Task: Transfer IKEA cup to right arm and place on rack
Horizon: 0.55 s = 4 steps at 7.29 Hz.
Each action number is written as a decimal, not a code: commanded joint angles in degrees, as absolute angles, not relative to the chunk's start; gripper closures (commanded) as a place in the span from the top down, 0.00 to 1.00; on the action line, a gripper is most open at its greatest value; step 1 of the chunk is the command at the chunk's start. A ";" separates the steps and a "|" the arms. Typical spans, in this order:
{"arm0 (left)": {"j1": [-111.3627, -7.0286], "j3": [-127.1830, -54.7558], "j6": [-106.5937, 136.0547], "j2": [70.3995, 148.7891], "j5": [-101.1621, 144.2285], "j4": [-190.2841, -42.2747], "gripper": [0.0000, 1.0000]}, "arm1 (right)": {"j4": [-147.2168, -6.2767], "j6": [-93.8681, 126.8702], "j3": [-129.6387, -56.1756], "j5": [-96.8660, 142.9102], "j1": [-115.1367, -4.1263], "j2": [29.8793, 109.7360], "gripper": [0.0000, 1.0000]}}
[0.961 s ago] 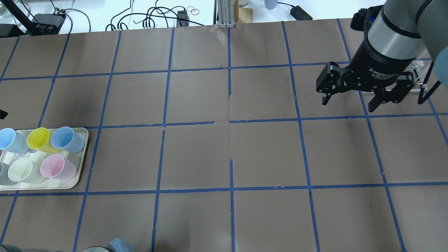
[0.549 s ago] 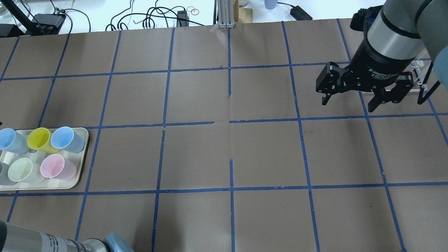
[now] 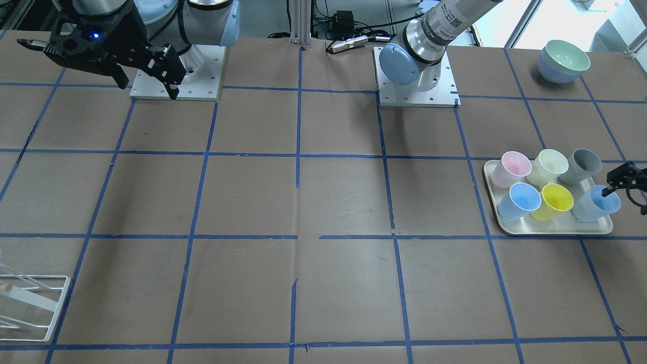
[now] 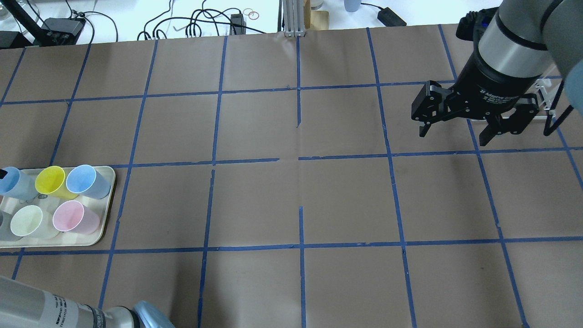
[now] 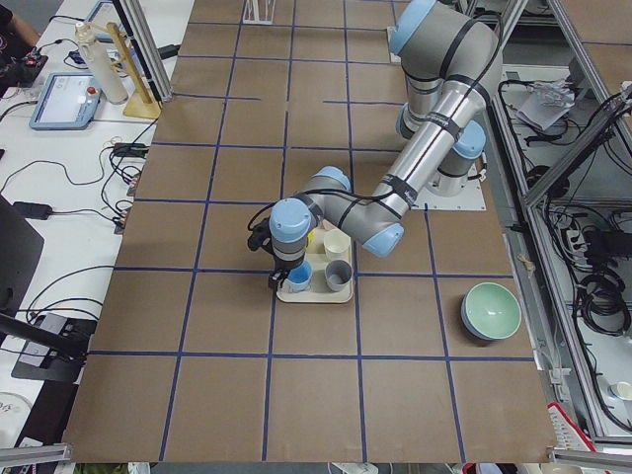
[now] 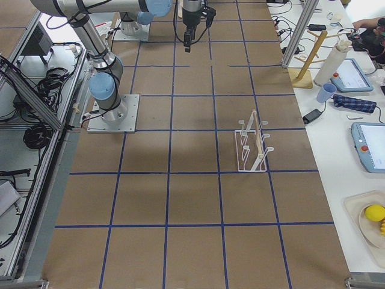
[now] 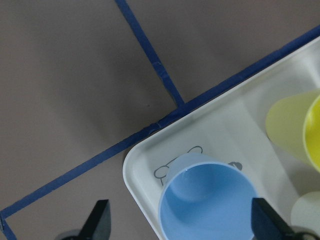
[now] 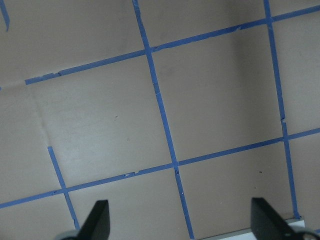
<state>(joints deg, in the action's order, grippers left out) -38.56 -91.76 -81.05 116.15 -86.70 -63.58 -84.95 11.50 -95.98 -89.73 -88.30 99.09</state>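
Note:
The pale powder-blue IKEA cup (image 3: 599,203) stands upright at the end of the tray (image 3: 556,228). It also shows in the overhead view (image 4: 12,183) and the left wrist view (image 7: 207,200). My left gripper (image 3: 627,178) hangs just above it, open, with one finger on each side of the rim (image 7: 182,222). My right gripper (image 4: 453,136) is open and empty, held high over bare table (image 8: 182,222). The white wire rack (image 6: 252,144) stands on the table, mostly hidden behind the right gripper in the overhead view (image 4: 544,85).
The tray (image 4: 68,238) also holds a brighter blue cup (image 4: 86,180), a yellow cup (image 4: 50,179), a pink cup (image 4: 73,217), a pale green cup (image 4: 27,221) and a grey cup (image 3: 581,164). Stacked bowls (image 3: 563,60) sit near the left arm's base.
My left gripper has moved toward the near side, over the pale blue cup, and the left arm's forearm has swung into the overhead view's bottom left. The right arm has not moved.

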 commanded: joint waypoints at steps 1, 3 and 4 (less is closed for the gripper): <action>-37.63 -91.50 -81.12 118.73 -88.33 -62.76 1.00 | -84.90 11.51 -95.98 -89.74 -88.33 99.05 1.00; -37.09 -89.31 -81.12 121.01 -88.24 -63.01 1.00 | -85.16 11.51 -95.89 -89.56 -88.33 99.23 1.00; -37.09 -88.95 -81.21 121.63 -88.24 -63.28 0.96 | -85.78 11.43 -95.89 -89.56 -88.33 99.14 1.00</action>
